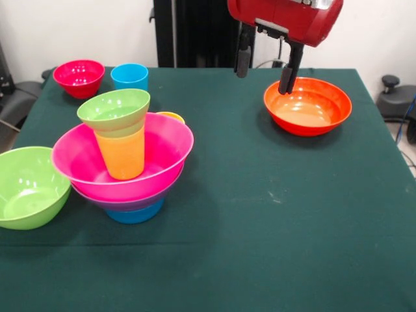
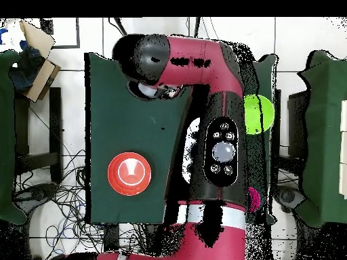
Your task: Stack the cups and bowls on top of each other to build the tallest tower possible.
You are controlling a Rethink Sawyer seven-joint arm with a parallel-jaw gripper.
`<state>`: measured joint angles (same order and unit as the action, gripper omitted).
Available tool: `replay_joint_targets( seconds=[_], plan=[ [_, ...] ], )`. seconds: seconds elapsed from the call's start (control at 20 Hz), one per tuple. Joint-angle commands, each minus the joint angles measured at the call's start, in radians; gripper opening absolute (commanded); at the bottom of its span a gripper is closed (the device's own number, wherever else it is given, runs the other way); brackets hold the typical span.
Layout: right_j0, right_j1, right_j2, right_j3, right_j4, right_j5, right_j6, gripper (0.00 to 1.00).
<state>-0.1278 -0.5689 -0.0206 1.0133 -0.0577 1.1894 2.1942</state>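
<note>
My gripper (image 1: 265,68) hangs open and empty high above the table. On the left stands the tower: a mid blue bowl (image 1: 134,212) at the bottom, a purple bowl (image 1: 107,200), then the big pink bowl (image 1: 162,146). Inside the pink bowl an orange-yellow cup (image 1: 122,155) stands upright with the small green bowl (image 1: 114,108) on it. A yellow rim (image 1: 172,116) peeks out behind the pink bowl. In the overhead view the arm hides the gripper and the tower.
The big lime green bowl (image 1: 29,185) (image 2: 259,113) sits at the table's left edge beside the tower. A small red bowl (image 1: 78,77) and a sky blue cup (image 1: 129,76) stand at the far left corner. Dark green cloth (image 1: 260,247) covers the table.
</note>
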Motion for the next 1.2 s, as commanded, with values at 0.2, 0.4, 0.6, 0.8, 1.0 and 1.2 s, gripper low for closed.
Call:
replay_joint_targets(
  seconds=[0.2,0.4,0.6,0.8,1.0,1.2],
  plan=[
    [-0.002,0.15,0.048,-0.322,-0.004,0.169,0.116,1.0],
    [-0.001,0.264,0.057,-0.536,0.004,0.283,0.15,1.0],
    [0.003,0.302,0.05,-0.601,0.006,0.316,0.139,1.0],
    [0.011,0.317,0.031,-0.584,0.006,0.263,0.129,1.0],
    [0.01,0.329,0.016,-0.583,0.013,0.239,0.114,1.0],
    [0.003,0.353,0.004,-0.624,0.011,0.255,0.084,1.0]
  ],
)
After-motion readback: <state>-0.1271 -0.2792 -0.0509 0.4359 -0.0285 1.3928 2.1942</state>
